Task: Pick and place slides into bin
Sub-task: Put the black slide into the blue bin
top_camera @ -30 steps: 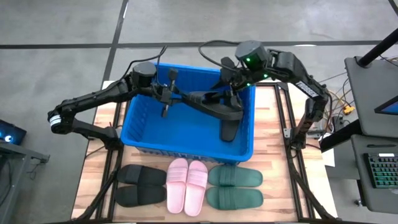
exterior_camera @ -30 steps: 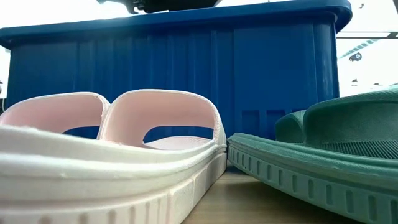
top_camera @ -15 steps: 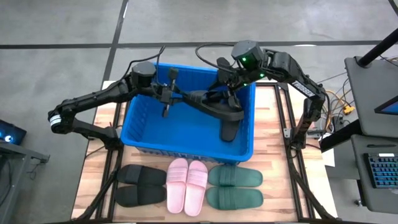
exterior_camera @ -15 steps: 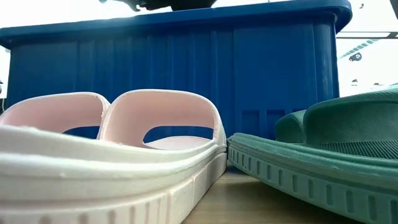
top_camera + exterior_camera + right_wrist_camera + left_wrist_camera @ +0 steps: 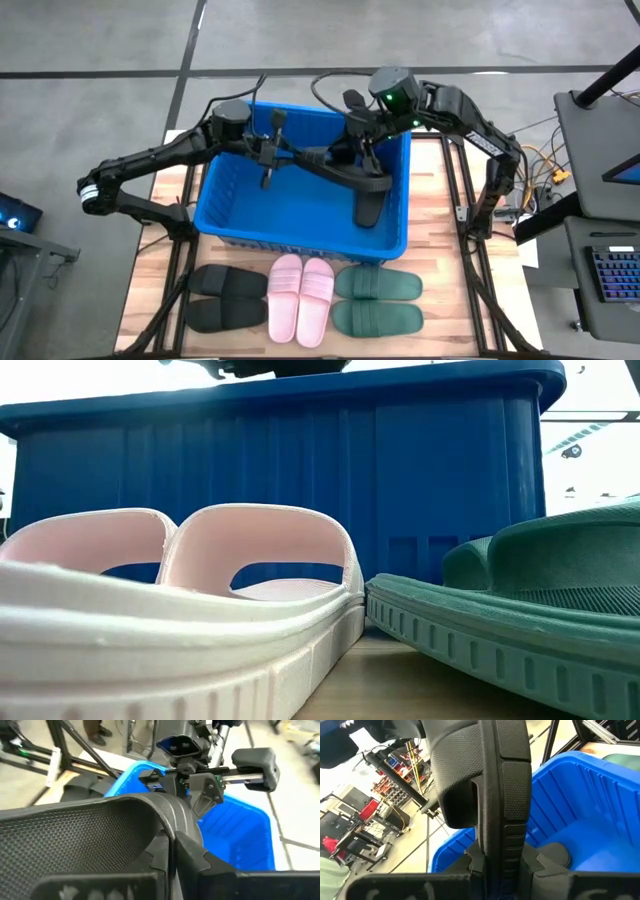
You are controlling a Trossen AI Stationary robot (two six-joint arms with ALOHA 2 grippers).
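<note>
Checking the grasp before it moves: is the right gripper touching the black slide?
Touching. In the right wrist view the right gripper is shut on the black slide, whose edge sits between its fingers.

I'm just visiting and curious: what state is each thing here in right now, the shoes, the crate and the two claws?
Black slide: held above the bin by both grippers.
Other black slide: inside the bin.
Left gripper: shut on the black slide.
Right gripper: shut on the black slide.
Bin: upright, open-topped.
Black pair, pink pair, green pair: lying on the table.
</note>
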